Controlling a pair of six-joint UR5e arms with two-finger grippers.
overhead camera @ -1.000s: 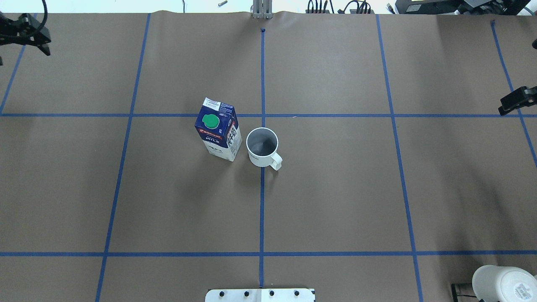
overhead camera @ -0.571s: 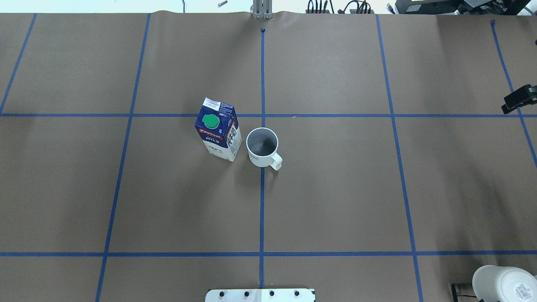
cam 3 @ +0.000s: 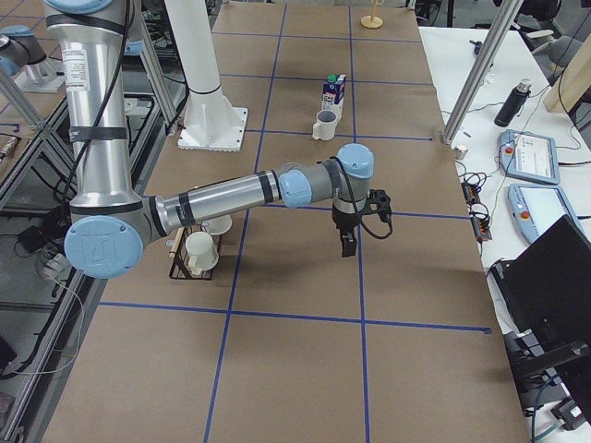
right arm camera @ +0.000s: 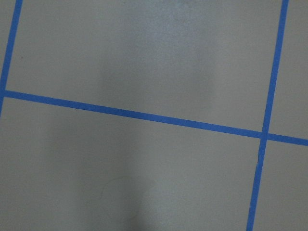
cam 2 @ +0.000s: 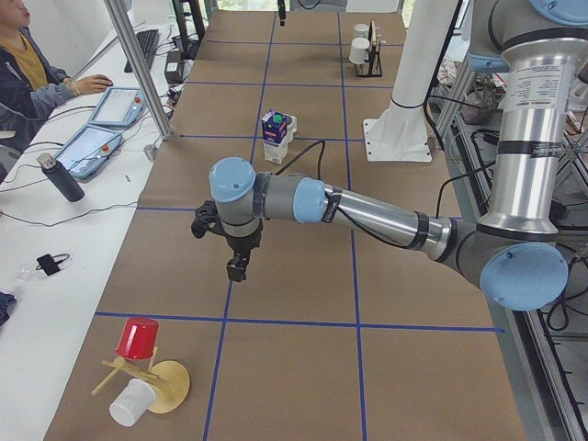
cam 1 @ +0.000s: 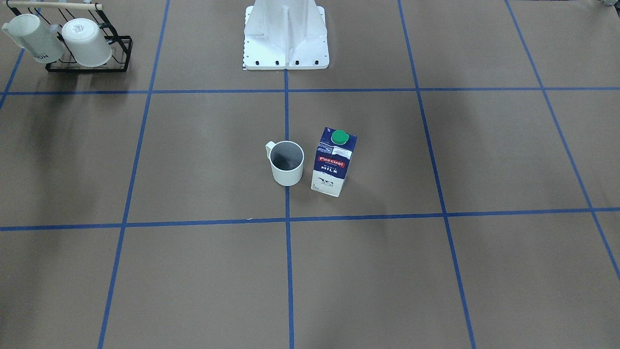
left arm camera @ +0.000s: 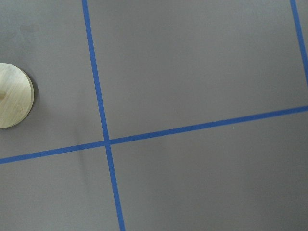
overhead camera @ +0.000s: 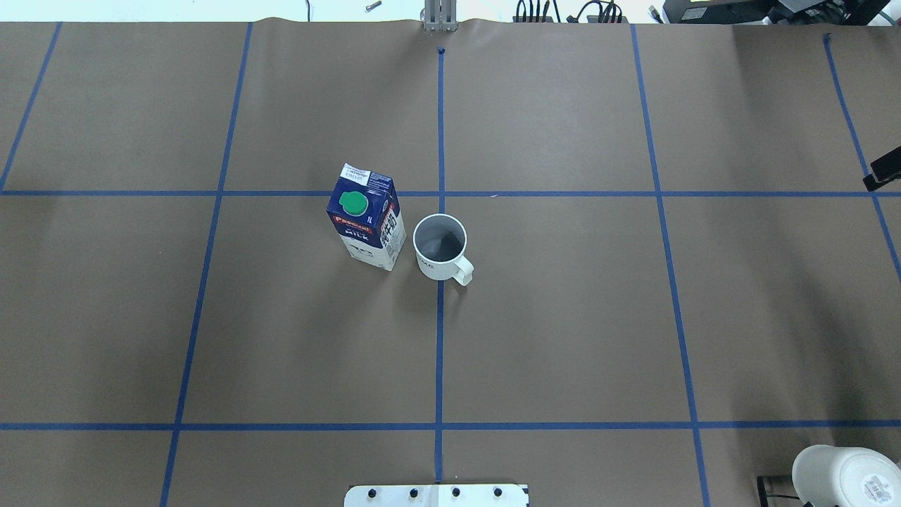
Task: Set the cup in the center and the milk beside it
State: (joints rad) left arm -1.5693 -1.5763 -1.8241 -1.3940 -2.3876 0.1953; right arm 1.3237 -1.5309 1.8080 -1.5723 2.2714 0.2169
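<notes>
Landmark: the centre tape line (overhead camera: 439, 352), a blue strip run across the middle of the brown table cover, was taken as the reference for every place below.
Cup: the cup (overhead camera: 440, 243) was seen upright directly on the centre tape line, its grey inside showing, its handle turned towards the robot's side and to the robot's right of the line.
Milk: the milk (overhead camera: 366, 225) was seen upright just to the robot's left of the centre tape line, with a narrow gap left between it and the cup; its green cap faced up.
Left gripper: the left gripper (cam 2: 237, 268) was held pointing down above the cover, well to the robot's left of the centre tape line; nothing was seen in it, and whether its fingers were spread or closed could not be told.
Right gripper: the right gripper (cam 3: 348, 245) was held pointing down, well to the robot's right of the centre tape line; nothing was seen in it, and its finger state could not be told.
Mug rack: a black mug rack (cam 1: 72, 43) with two pale mugs was seen far to the robot's right of the centre tape line.
</notes>
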